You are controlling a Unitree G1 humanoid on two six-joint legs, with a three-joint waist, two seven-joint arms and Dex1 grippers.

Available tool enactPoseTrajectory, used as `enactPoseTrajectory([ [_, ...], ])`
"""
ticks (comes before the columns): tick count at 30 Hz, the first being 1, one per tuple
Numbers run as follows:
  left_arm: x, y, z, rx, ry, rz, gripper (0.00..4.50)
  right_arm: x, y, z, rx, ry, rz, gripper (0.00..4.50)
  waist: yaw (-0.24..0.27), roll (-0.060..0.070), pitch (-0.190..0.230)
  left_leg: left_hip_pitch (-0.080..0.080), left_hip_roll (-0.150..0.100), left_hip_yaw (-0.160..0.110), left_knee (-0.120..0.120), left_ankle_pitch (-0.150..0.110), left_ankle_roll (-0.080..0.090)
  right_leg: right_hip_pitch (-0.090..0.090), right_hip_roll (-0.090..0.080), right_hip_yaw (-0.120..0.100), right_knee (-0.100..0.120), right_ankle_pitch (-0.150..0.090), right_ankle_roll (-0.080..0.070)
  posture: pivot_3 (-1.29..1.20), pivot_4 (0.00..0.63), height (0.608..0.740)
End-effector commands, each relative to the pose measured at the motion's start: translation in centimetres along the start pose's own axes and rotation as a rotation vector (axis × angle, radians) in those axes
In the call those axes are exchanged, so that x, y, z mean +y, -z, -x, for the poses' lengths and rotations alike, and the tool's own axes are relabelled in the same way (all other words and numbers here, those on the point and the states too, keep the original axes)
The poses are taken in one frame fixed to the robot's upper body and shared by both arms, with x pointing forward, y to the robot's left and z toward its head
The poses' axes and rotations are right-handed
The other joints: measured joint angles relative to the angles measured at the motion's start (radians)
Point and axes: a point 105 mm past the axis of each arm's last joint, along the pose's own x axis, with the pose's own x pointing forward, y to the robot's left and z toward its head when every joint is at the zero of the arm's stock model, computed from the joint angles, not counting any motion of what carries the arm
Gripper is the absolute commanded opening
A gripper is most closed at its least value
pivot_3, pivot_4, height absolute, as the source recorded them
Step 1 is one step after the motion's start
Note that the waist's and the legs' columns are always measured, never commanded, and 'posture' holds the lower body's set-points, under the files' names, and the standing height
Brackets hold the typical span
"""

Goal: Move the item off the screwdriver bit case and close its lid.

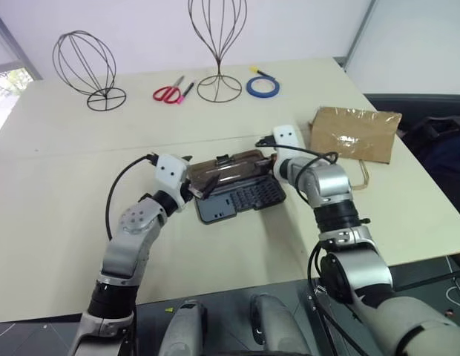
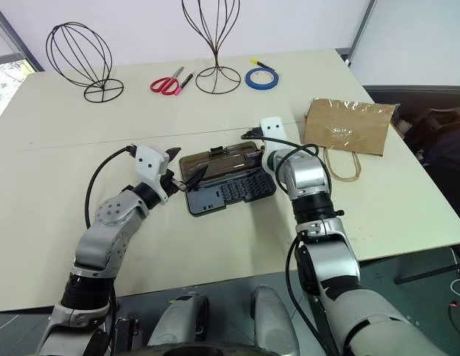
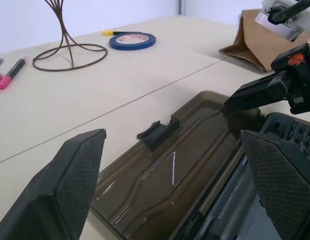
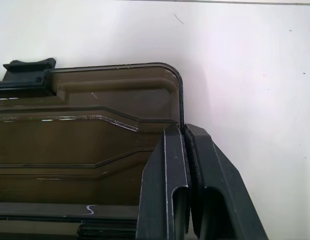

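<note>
The screwdriver bit case (image 1: 241, 199) lies open in the middle of the table, rows of bits showing in its dark base. Its smoky-brown lid (image 1: 228, 169) stands tilted back from the hinge, the black latch (image 3: 157, 132) on its far edge. My right gripper (image 4: 183, 129) is shut on the lid's right-hand edge near the corner. At the case's left end my left gripper (image 1: 194, 187) is held open, its fingers (image 3: 70, 175) wide apart on either side of the lid and touching nothing. The item, a brown paper bag (image 1: 355, 133), lies flat on the table to the right, clear of the case.
At the back of the table stand two wire head-shaped stands (image 1: 85, 63) (image 1: 217, 44), with red scissors (image 1: 168, 93), a pink marker (image 1: 187, 90) and a blue tape roll (image 1: 263, 87) between and beside them. The table's right edge (image 1: 438, 193) runs just past the bag.
</note>
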Motion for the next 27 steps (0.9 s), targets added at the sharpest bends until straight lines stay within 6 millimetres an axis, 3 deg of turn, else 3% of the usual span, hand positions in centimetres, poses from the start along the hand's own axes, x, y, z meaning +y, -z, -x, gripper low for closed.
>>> enactPoseTrajectory([
  [1, 0.3, -1.1, 0.1, -0.04, -0.009, -0.026, 4.5, 0.6, 0.4, 0.7, 0.035, -0.005, -0.004, 0.05, 0.0, 0.0, 0.0, 0.0, 0.0, 0.0, 0.0, 0.0, 0.0, 0.0, 0.0, 0.0, 0.0, 0.0, 0.0, 0.0, 0.15, 0.74],
  [13, 0.5, -0.8, 0.7, -0.014, 0.007, -0.033, 4.5, 3.2, -0.3, 5.2, 0.134, 0.091, -0.151, 0.05, -0.002, 0.0, 0.0, -0.002, 0.0, -0.001, 0.0, 0.0, 0.0, -0.003, 0.0, 0.0, 0.001, 0.0, 0.0, 0.0, 0.15, 0.74],
  [19, 0.2, -0.8, 0.5, -0.009, 0.029, -0.034, 4.5, 3.6, -0.5, 5.4, 0.166, 0.139, -0.266, 0.05, -0.002, 0.001, 0.0, -0.003, 0.0, 0.0, -0.001, 0.0, 0.0, -0.004, 0.0, 0.0, 0.001, 0.0, 0.0, 0.0, 0.15, 0.74],
  [27, 0.2, -1.0, 0.3, -0.013, 0.032, -0.038, 4.5, 3.2, -0.1, 5.4, 0.19, 0.193, -0.289, 0.05, -0.003, 0.001, 0.0, -0.003, 0.0, 0.0, -0.001, 0.0, 0.0, -0.004, 0.0, 0.0, 0.001, 0.0, 0.0, 0.0, 0.15, 0.74],
])
